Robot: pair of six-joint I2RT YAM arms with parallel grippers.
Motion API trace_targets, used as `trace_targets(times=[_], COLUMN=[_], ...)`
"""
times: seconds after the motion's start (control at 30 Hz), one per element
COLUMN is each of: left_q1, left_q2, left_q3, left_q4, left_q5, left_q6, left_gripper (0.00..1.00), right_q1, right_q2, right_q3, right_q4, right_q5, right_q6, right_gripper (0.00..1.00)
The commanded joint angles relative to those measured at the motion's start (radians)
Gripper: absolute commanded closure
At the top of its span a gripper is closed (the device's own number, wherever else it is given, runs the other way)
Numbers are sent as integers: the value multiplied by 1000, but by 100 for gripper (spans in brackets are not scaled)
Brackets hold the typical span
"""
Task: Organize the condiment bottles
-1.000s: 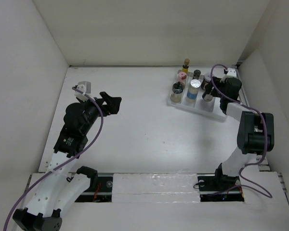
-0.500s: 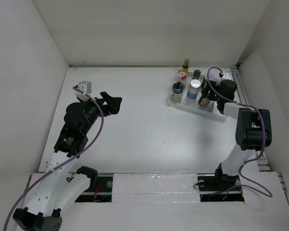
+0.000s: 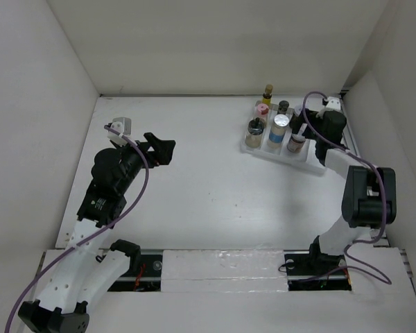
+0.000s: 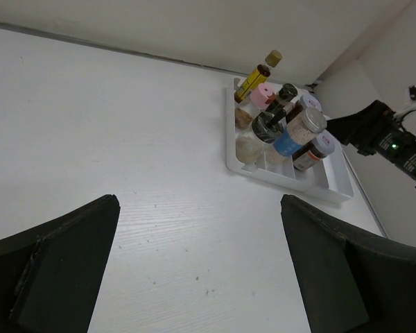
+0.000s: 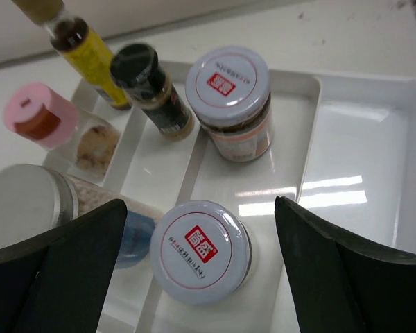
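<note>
Right end effector [image 5: 197, 229] wide open, holding nothing, above two white-lidded jars [image 5: 201, 253] in tray [image 5: 353, 152], my left end effector [image 4: 200, 229] likewise.

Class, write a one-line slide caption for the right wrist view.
Right end effector open over a white-lidded jar in the white tray, second jar beyond.

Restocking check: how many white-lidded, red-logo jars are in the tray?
2, both in the tray: the far jar beside the dark-capped bottle, the near jar beside the blue-labelled bottle, in the right wrist view.
</note>
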Motion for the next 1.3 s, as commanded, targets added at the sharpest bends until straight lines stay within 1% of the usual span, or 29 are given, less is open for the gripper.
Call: trace_targets(times=[0.0,0.07,0.1,0.17,0.27,0.33,0.37,0.43,0.5,0.53,0.6,0.63,0.7,0.77,0.87,0.93,1.07,1.17,1.27], left_q1=[3,3,3,3,3,3,3,3,3,3,3,3,3,3,3,3,3,3,3], left_q2=[-15,-15,-15,-26,-35,-44,-44,-53,-62,-62,-90,-90,-117,-134,-147,-156,-156,-156,-156], left_q3=[43,52,52,52,52,52,52,52,52,43,43,43,34,25,24,15,15,15,15], left_q4=[35,35,35,35,35,35,46,46,46,46,57,57,57,57,57,57,57,57,57], left_q5=[14,14,14,14,-6,-6,-15,-15,-26,-35,-46,-58,-67,-83,-92,-92,-92,-83,-83], left_q6=[15,15,15,15,15,15,15,15,15,15,15,6,6,6,6,-3,-3,-3,-3], left_gripper=[1,1,1,1,1,1,1,1,1,1,1,1,1,1,1,1,1,1,1], right_q1=[6,6,6,6,50,139,214,295,383,474,567,657,736,815,840,869,900,922,931], right_q2=[-174,-241,-313,-386,-499,-539,-539,-539,-513,-501,-463,-447,-397,-354,-260,-193,-102,-50,-39], right_q3=[-14,-23,-23,-34,-34,-2,10,68,107,124,147,156,156,156,147,127,46,13,4], right_q4=[21,12,12,3,-11,-11,-23,-57,-86,-95,-96,-96,-96,-96,-96,-96,1,15,26], right_q5=[73,73,62,23,-22,-62,-95,-138,-215,-238,-269,-278,-266,-209,-220,-220,-229,-220,-208], right_q6=[10,10,10,0,-19,-46,-75,-95,-126,-135,-155,-167,-203,-212,-212,-177,-145,-134,-134], right_gripper=[6,6,0,0,0,0,0,0,0,0,0,0,0,0,0,0,0,0,0])
